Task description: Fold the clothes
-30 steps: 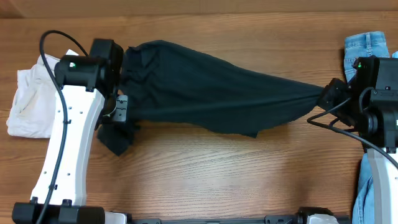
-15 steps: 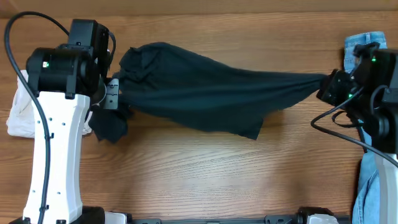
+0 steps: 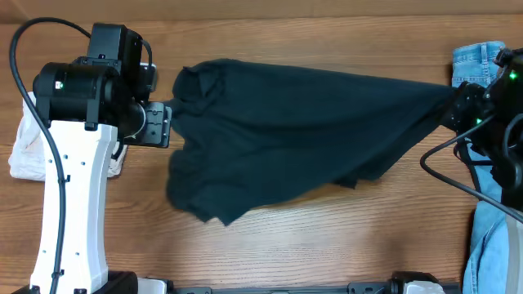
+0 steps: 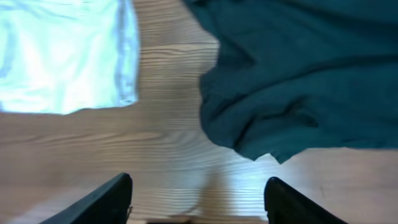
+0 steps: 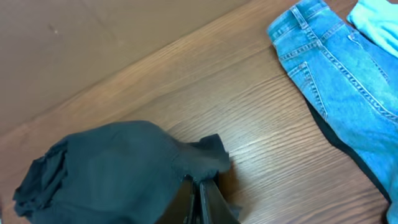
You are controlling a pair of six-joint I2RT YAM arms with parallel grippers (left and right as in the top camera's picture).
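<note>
The dark navy T-shirt (image 3: 302,131) lay loosely spread across the middle of the wooden surface (image 3: 270,253). It was rumpled and broad at its left end and narrowed to a gathered point at the right. A wrinkled lobe of it reached toward the front edge on the left side.

The right claw (image 5: 200,194) was clenched on that gathered end. In the right wrist view its two fingers were pressed together with a bunch of dark cloth pinched between them. The rest of the fabric bulged away to the left over the wood.

The left claw (image 4: 198,183) was released and grasped nothing. Its fingers stood wide apart with only bare wood between them. From above it sat just beside the upper left edge of the T-shirt. In the left wrist view the nearest hem lay ahead and to the right, clear of both fingers.

The beige shorts (image 3: 24,151) lay flat at the far left, partly hidden under the left arm (image 3: 78,188). A strip of wood separated them from the T-shirt. The light blue jeans (image 5: 336,81) lay along the far right edge with their waistband and seams showing, near the right claw but apart from the pinched cloth.
</note>
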